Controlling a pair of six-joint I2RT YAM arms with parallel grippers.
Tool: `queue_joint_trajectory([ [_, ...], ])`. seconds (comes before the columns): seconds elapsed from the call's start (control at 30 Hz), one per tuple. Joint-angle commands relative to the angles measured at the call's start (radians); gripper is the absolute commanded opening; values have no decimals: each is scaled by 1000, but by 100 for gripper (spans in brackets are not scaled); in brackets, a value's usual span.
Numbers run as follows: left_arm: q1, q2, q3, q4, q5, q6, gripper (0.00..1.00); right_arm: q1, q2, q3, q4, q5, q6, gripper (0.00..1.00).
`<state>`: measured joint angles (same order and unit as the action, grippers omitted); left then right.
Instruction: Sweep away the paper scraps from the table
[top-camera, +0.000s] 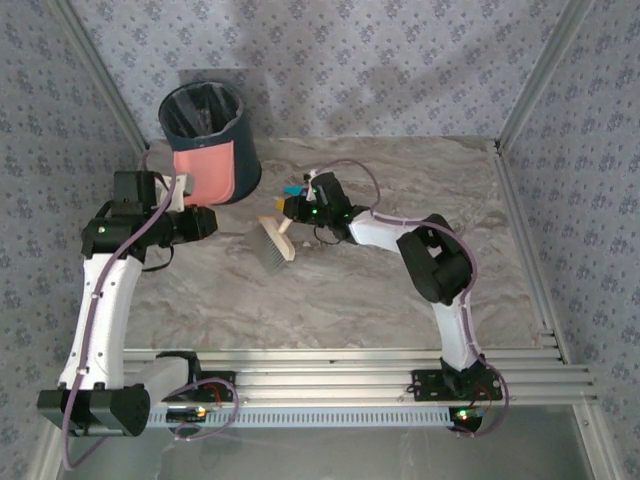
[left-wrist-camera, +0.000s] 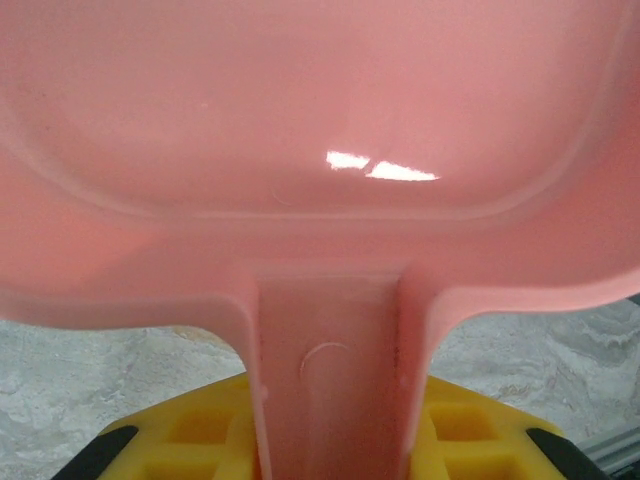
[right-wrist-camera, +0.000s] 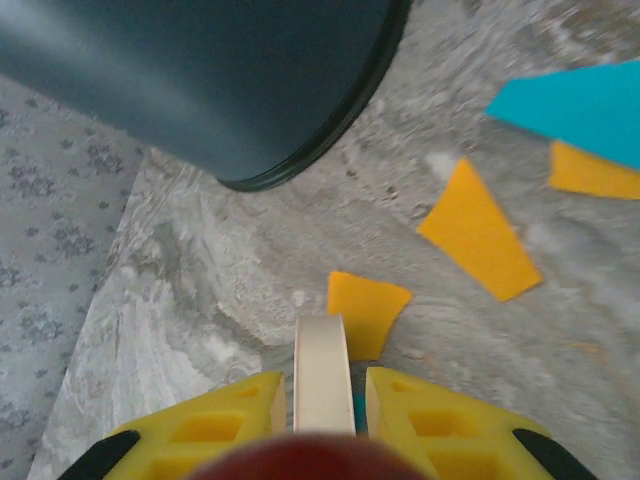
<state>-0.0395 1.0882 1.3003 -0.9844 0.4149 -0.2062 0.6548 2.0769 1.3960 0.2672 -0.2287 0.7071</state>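
Observation:
A few paper scraps (top-camera: 294, 186) lie on the marble table (top-camera: 400, 290) just right of the dark bin (top-camera: 205, 110). In the right wrist view there are orange scraps (right-wrist-camera: 365, 305) (right-wrist-camera: 478, 232) and a turquoise one (right-wrist-camera: 580, 105) ahead of my fingers. My right gripper (top-camera: 298, 207) (right-wrist-camera: 325, 400) is shut on the cream handle (right-wrist-camera: 322, 370) of a small brush (top-camera: 272, 243), whose bristles point toward the near-left. My left gripper (top-camera: 182, 193) (left-wrist-camera: 335, 440) is shut on the handle (left-wrist-camera: 335, 380) of the pink dustpan (top-camera: 205, 172), which is held up in the air in front of the bin.
The bin (right-wrist-camera: 200, 80) stands at the table's back left corner, close to the patterned wall (top-camera: 350, 60). Aluminium rails (top-camera: 350, 365) run along the near edge and another rail (top-camera: 525, 240) along the right side.

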Motion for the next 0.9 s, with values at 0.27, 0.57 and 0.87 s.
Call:
queue_joint_trajectory([
  [0.27,-72,8,-25,29,38,10,0,-124,-180,-163,-95,143,-70,0],
  [0.57,-183,60,-32,16,-12,43,0,-213,-341,-325,-194,246,-209,0],
  [0.87,-268,127,-31,3,-61,92,0,-245,-445,-353,-335,388,-296,0],
])
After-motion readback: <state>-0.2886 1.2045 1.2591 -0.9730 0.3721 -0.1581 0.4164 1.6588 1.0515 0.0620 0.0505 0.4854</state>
